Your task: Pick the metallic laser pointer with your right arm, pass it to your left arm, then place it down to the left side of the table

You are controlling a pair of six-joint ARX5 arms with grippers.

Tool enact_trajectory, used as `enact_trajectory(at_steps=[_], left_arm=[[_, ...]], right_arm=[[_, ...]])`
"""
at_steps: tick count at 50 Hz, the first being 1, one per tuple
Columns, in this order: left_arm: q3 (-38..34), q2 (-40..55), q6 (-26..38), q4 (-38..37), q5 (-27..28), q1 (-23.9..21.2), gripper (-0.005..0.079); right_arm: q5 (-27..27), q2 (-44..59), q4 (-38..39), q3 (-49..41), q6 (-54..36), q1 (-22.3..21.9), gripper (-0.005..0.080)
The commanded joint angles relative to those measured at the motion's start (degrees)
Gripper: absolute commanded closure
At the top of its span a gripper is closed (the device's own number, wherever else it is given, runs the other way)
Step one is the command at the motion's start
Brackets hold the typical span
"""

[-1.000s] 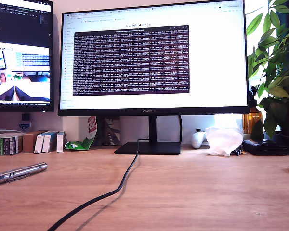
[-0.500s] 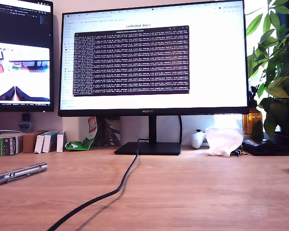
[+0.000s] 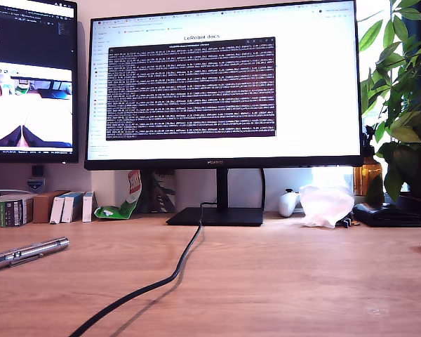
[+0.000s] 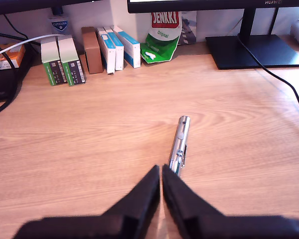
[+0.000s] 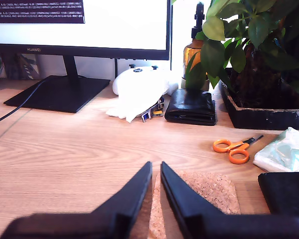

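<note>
The metallic laser pointer (image 3: 27, 253) lies flat on the table (image 3: 302, 281) at the exterior view's left, slim and silver. In the first wrist view the laser pointer (image 4: 179, 146) rests just beyond and slightly to one side of my first gripper (image 4: 161, 169), whose black fingers are shut with nothing between them. My second gripper (image 5: 156, 167) is shut and empty too, hovering at the edge of a cork mat (image 5: 209, 189). Neither arm shows in the exterior view.
A black cable (image 3: 161, 281) runs from the monitor stand (image 3: 216, 215) toward the table's front. Small boxes (image 4: 70, 62) line the back wall. Orange scissors (image 5: 234, 149), a black wallet (image 5: 189, 107), a plant pot (image 5: 259, 107) and a black pouch (image 5: 286, 194) sit near my second gripper.
Nothing on the table has moved. Only the camera picture on the monitor at the exterior view's left and the text on the middle monitor have changed.
</note>
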Motion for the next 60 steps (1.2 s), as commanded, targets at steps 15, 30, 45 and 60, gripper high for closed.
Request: enact_trajectory(at_steps=[15,30,45,60], left_arm=[[-1.4,-0.5,3.1,-1.0,-3.5,8.9,0.0754],[-1.4,-0.5,1.9,8.1,7.3,17.0,0.0754],[-3.2,-0.5,2.6,9.9,9.9,19.2,0.0754],[-5.1,-0.5,3.5,9.2,12.6,22.5,0.0754]], right_arm=[[-0.1,-0.4,0.3,-0.2,0.4,0.0,0.0698],[-0.1,-0.4,0.3,-0.2,0.4,0.0,0.0698],[-0.1,-0.4,0.3,-0.2,0.4,0.0,0.0698],[-0.1,-0.4,0.3,-0.2,0.4,0.0,0.0698]])
